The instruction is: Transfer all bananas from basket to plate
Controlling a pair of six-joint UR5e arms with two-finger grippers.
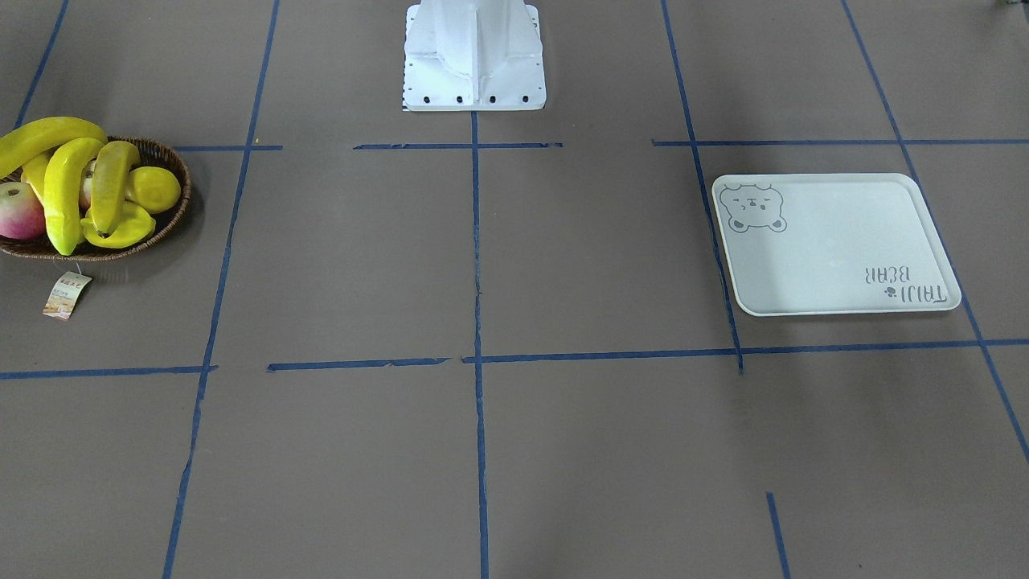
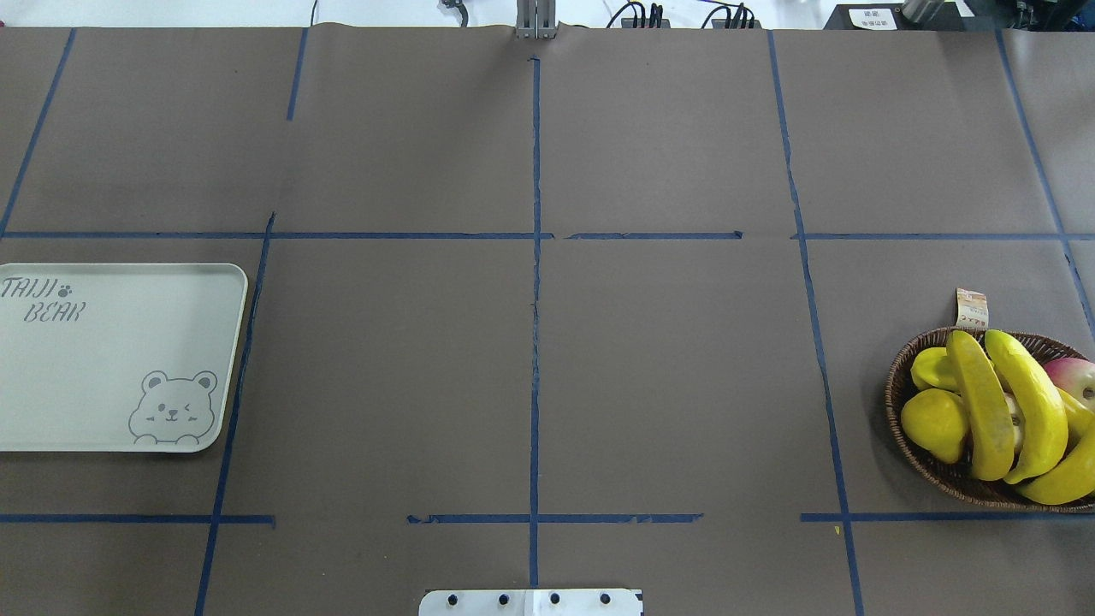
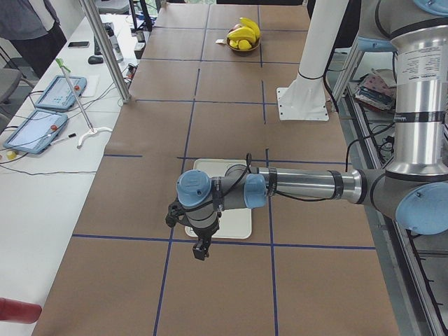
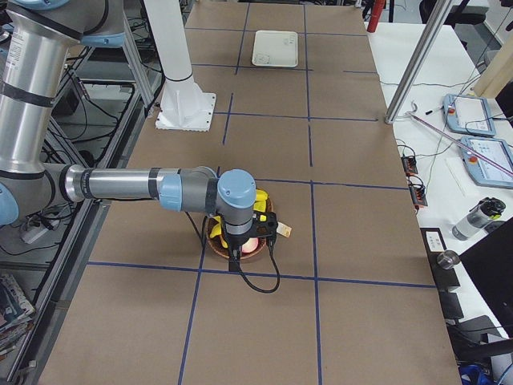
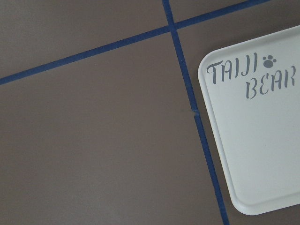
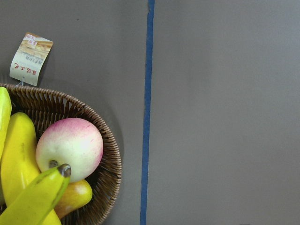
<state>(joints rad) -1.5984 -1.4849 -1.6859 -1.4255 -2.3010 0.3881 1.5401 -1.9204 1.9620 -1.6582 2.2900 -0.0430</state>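
Observation:
Several yellow bananas (image 1: 64, 193) (image 2: 984, 411) lie piled in the brown wicker basket (image 1: 173, 157) (image 2: 894, 385) at the table's right end. The pale bear plate (image 1: 836, 241) (image 2: 111, 359) sits bare at the left end. My left gripper (image 3: 201, 250) hangs over the near edge of the plate (image 3: 234, 231); I cannot tell whether it is open or shut. My right gripper (image 4: 235, 258) hangs over the basket (image 4: 268, 233), state also unclear. Neither wrist view shows fingers: one shows a plate corner (image 5: 262, 140), the other the basket rim (image 6: 110, 154) and a banana (image 6: 18, 150).
A pink apple (image 1: 18, 211) (image 6: 70, 147), a lemon (image 1: 153, 189) and a ridged starfruit (image 2: 932, 368) share the basket. Its paper tag (image 1: 67, 295) lies on the table. The white robot base (image 1: 474, 72) stands mid-table. A side bench with tablets (image 3: 45, 112) and a pole (image 3: 105, 49) flank the table.

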